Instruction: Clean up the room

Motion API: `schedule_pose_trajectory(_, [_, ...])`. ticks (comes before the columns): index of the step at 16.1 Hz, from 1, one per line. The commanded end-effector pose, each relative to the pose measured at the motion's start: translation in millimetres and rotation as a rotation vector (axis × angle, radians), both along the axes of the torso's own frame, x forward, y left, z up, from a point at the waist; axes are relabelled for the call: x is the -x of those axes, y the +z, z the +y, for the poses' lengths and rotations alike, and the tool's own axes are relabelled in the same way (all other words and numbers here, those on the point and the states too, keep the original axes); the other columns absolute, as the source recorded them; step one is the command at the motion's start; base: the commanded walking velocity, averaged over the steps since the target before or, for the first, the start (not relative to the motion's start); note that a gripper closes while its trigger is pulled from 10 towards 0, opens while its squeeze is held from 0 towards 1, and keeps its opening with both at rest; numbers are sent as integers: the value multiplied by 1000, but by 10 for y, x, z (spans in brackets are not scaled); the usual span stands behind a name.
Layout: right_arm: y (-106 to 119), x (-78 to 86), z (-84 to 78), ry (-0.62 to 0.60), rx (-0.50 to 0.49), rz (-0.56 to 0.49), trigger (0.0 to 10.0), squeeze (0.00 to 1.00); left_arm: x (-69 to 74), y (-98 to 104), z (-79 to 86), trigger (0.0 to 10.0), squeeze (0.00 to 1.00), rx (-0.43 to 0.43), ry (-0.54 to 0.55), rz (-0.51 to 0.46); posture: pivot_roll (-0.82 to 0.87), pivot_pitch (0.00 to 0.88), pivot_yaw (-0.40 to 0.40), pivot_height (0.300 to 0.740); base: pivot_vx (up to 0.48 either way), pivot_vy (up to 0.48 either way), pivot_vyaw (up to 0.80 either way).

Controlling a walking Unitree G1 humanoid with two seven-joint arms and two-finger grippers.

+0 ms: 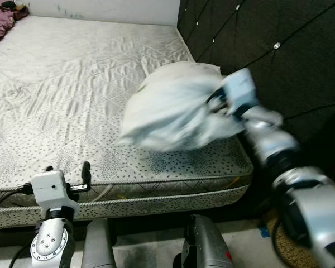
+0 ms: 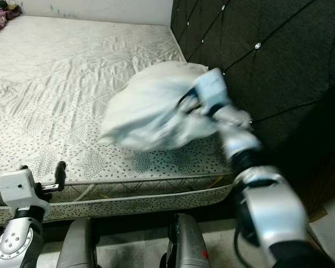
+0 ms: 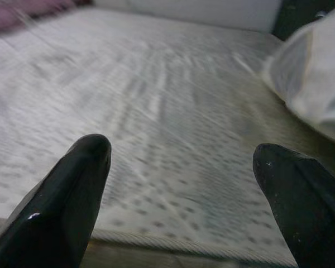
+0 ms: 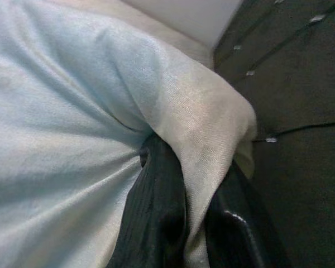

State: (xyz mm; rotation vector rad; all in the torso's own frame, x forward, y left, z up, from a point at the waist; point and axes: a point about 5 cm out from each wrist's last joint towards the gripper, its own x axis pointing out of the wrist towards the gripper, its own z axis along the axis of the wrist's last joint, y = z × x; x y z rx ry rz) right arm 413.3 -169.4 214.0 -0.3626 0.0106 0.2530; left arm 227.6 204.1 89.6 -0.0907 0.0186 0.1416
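Pillow [image 1: 173, 111] on the mattress [image 1: 72, 95] near its right front corner, beside the headboard [image 1: 279, 50] at right

The wide white quilted mattress [image 1: 72, 84] lies bare across its middle and near edge, open to a reach. A pale blue-white soft pillow [image 1: 173, 109] blocks its right near corner, close against the dark tufted padded headboard [image 1: 268, 44] that walls off the right edge. A crumpled purple cloth [image 1: 1, 25] sits at the far left corner.
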Motion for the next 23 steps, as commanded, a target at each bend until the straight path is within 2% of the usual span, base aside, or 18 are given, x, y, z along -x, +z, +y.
schedule_pose_trajectory(1, [324,-45,-125,-49,-1,-113,0,0,-15,29,-248,10000,0,123,-180,-20,97,16,-107,558,0,0,0])
schedule_pose_trajectory(2, [378,-49,-190,-60,4,-124,0,0,7,60,-364,10000,0,120,-284,-35,99,16,-106,558,0,0,0])
schedule_pose_trajectory(3, [398,-48,-245,-73,9,-129,0,0,16,59,-381,10000,0,82,-297,-34,100,14,-104,558,0,0,0])
schedule_pose_trajectory(6, [241,-14,-316,-72,-32,-88,0,0,6,77,-327,10000,0,86,-276,-48,105,12,-101,558,0,0,0])
schedule_pose_trajectory(7, [-19,45,-365,-84,-11,-34,0,0,1,91,-308,10000,0,84,-286,-47,107,12,-97,558,0,0,0])
schedule_pose_trajectory(8, [-92,64,-396,-103,-5,-15,0,0,0,93,-306,10000,0,82,-288,-47,107,12,-97,558,0,0,0])
schedule_pose_trajectory(9, [-327,121,-452,-166,-70,58,0,0,-2,84,-300,10000,0,72,-294,-41,100,13,-86,558,0,0,0])
schedule_pose_trajectory(10, [-557,183,-364,-147,-97,122,0,0,-12,76,-304,10000,0,66,-297,-37,96,14,-82,558,0,0,0])
schedule_pose_trajectory(11, [-648,211,-297,-118,-94,144,0,0,-18,75,-308,10000,0,64,-299,-36,96,14,-82,558,0,0,0])
schedule_pose_trajectory(12, [-846,286,-93,-44,-83,177,0,0,-31,79,-313,10000,0,60,-302,-35,92,17,-77,558,0,0,0])
schedule_pose_trajectory(13, [-903,311,-34,-26,-81,186,0,0,-35,80,-314,10000,0,59,-303,-35,93,18,-75,558,0,0,0])
schedule_pose_trajectory(14, [-1042,375,122,2,-111,220,0,0,-38,86,-316,10000,0,57,-306,-37,96,19,-77,558,0,0,0])
schedule_pose_trajectory(15, [-1090,404,202,21,-124,232,0,0,-36,88,-314,10000,0,58,-307,-37,97,19,-78,558,0,0,0])
schedule_pose_trajectory(17, [-1148,458,416,130,-97,244,0,0,-30,89,-331,10000,0,67,-321,-36,102,21,-77,558,0,0,0])
schedule_pose_trajectory(18, [-1120,440,455,183,-53,251,0,0,-32,90,-347,10000,0,68,-328,-35,105,21,-78,558,0,0,0])
schedule_pose_trajectory(20, [-976,352,439,210,8,229,0,0,-42,91,-354,10000,0,67,-332,-34,105,20,-80,558,0,0,0])
schedule_pose_trajectory(23, [-491,112,315,164,42,173,0,0,-51,93,-352,10000,0,64,-325,-37,112,15,-91,558,0,0,0])
